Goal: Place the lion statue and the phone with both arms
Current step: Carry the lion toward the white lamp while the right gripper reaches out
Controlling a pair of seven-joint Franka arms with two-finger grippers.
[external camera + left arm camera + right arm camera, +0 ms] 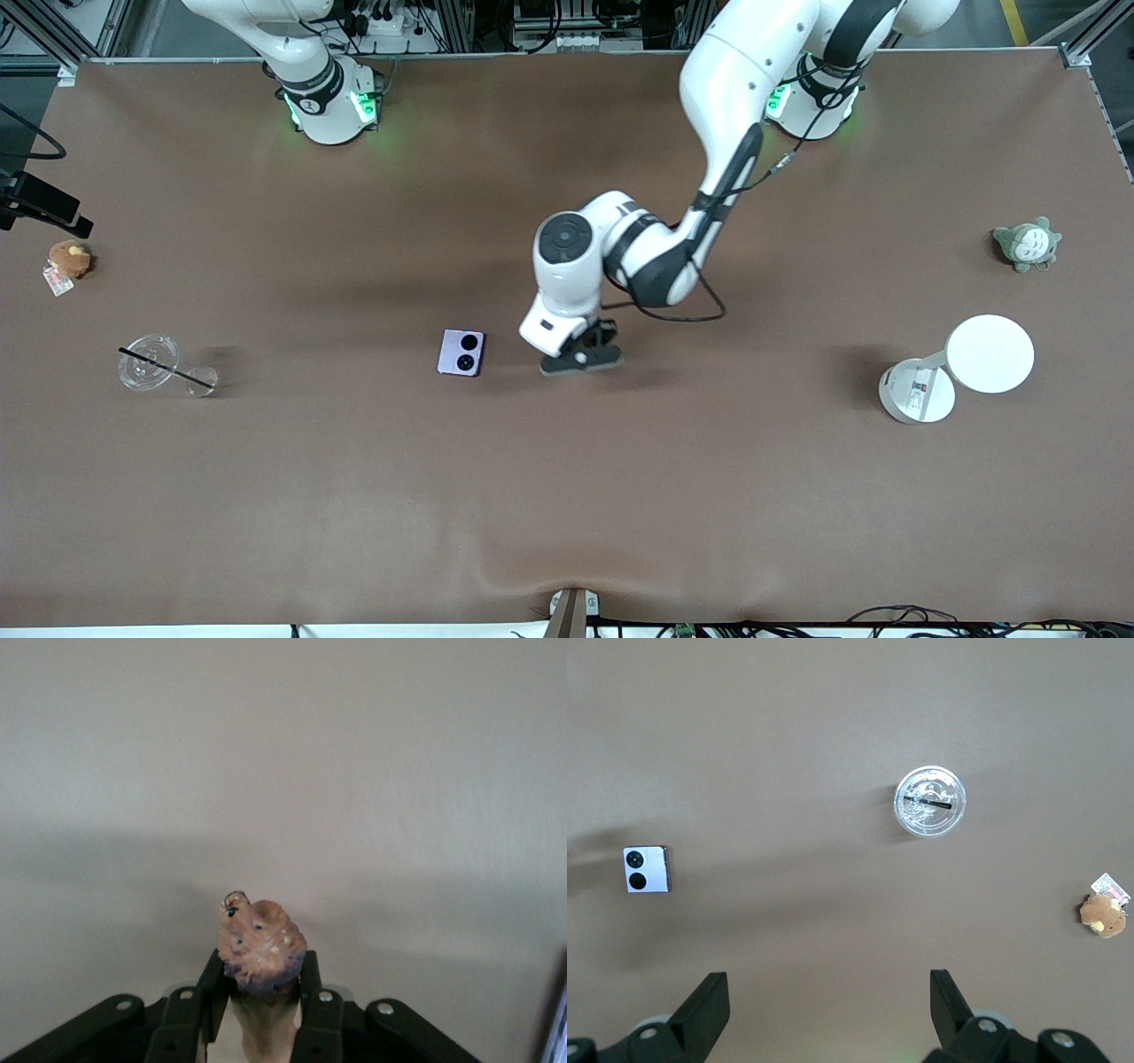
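Front view: the left tool [582,357] is a little above the worktop [567,496] near its middle, just beside the phone [462,353], which lies flat toward the right arm's end. The lion cannot be made out here. The right arm waits, its base and, at the left edge, its tool showing. No writing is readable; the tag by the brown plush [69,259] is too small.

Left wrist view: the left tool [261,1005] is clamped on the lion [259,948], one finger on each flank. To do this well, I would lift straight up and slowly, since the grip looks narrow and low.

Right wrist view: the right tool [828,1005] hangs spread wide, high over the worktop, holding nothing. The phone [648,869] lies apart from the cup [930,802]. No readable labels.
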